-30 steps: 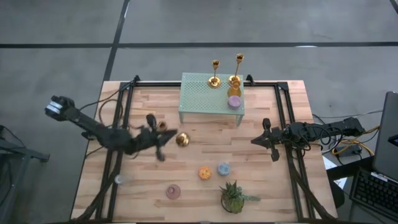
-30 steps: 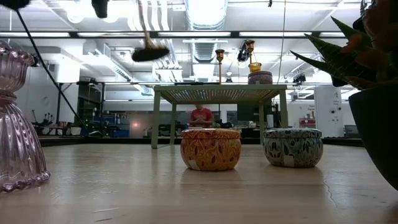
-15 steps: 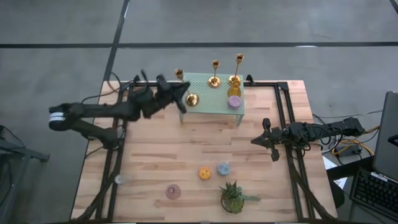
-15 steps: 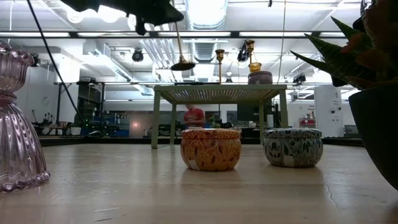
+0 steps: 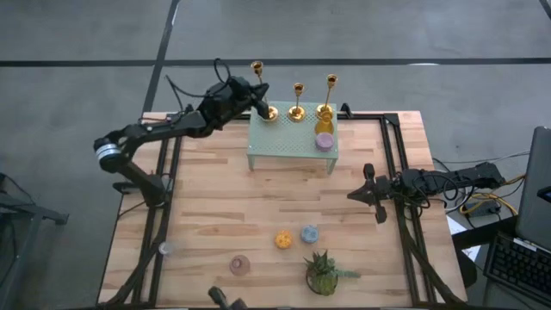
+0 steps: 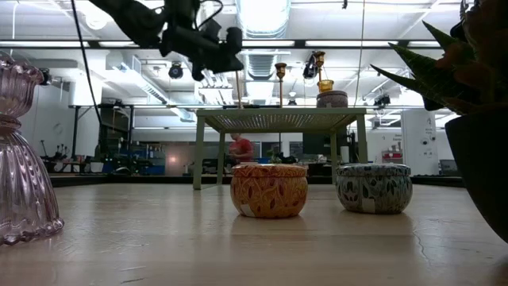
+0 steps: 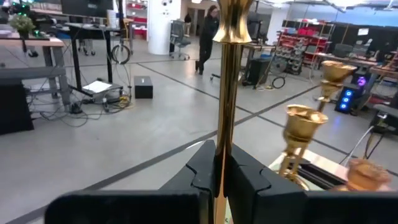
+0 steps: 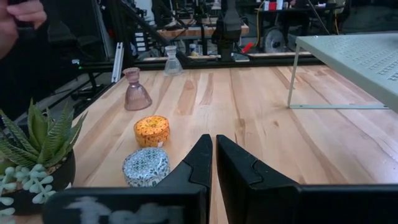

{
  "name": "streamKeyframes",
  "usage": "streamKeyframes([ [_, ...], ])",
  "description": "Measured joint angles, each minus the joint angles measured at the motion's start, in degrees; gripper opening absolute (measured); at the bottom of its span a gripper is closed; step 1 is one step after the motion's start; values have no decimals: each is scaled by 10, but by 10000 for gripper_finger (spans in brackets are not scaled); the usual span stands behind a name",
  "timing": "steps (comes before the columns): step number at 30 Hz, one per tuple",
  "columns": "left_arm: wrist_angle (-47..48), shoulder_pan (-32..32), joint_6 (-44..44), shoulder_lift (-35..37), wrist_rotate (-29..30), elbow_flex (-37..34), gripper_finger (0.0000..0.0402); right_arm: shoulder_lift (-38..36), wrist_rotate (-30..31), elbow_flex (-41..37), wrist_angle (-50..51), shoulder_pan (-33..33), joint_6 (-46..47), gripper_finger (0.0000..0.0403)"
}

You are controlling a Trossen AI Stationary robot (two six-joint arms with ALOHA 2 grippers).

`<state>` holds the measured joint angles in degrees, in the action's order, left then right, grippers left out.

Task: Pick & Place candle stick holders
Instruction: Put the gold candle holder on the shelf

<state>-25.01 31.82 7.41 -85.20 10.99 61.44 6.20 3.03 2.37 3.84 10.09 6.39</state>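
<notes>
Pale green perforated metal stand [image 5: 293, 138] at the far edge of the wooden table [image 5: 224, 215], purple puck [image 5: 324, 141] on it, orange tin [image 5: 283, 239] beside blue patterned tin [image 5: 309, 233], potted succulent [image 5: 324, 272] near, pink glass holder [image 5: 240, 265].

Bright ceiling lights [image 6: 262, 14] glare overhead; close foreground objects look blurred.

Shelf [image 5: 280, 138]: we see three candle stick holders [image 5: 297, 102] along its back edge.
Tabletop [image 5: 224, 215]: plant [image 5: 324, 272], perhaps frontmost.
</notes>
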Motion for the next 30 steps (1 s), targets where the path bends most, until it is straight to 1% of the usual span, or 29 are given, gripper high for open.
streamKeyframes([
  [3,0,3,-20,-24,-11,17,26,0,0,0,0,0,0,18],
  [9,0,3,-43,-63,-12,50,21,0,0,0,0,0,0,18],
  [13,1,4,-48,-68,-10,58,28,0,0,0,0,0,0,18],
  [20,15,4,-48,-67,-10,58,26,0,0,0,0,0,0,18],
  [25,43,4,-50,-66,-11,59,44,0,0,0,0,0,0,18],
  [30,66,4,-53,-66,-13,59,79,0,0,0,0,0,0,18],
])
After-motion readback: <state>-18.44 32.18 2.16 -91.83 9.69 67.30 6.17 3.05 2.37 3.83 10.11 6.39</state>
